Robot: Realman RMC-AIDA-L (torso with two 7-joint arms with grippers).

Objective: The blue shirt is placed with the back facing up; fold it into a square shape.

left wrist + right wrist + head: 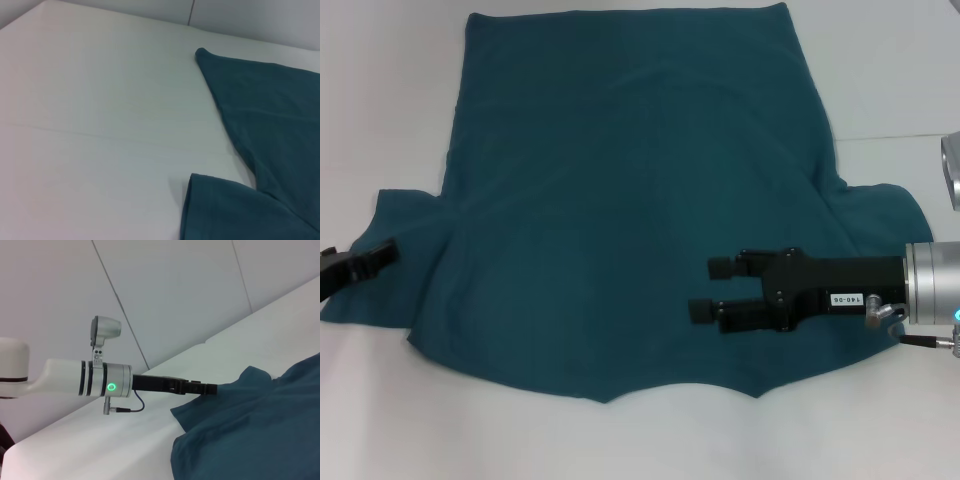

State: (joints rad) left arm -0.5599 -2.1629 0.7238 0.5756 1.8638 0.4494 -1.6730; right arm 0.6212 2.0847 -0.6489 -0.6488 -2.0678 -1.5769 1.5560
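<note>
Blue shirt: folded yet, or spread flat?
Spread flat. The blue shirt lies open on the table, both sleeves out, no fold visible.

You can read only one piece of text: a small white sticker [844, 299] on the black body of the right gripper [708, 289], just behind its fingers and ahead of the silver wrist ring. It seems to say "140-06", though the characters are tiny and you should not trust every digit. The blue shirt [620, 200] under that gripper shows you its plain side, with no lettering you can read. On the left arm, seen from the right wrist, you find a round green light [111, 387] just behind the left gripper [207, 388]; it carries a symbol too small to make out.
</note>
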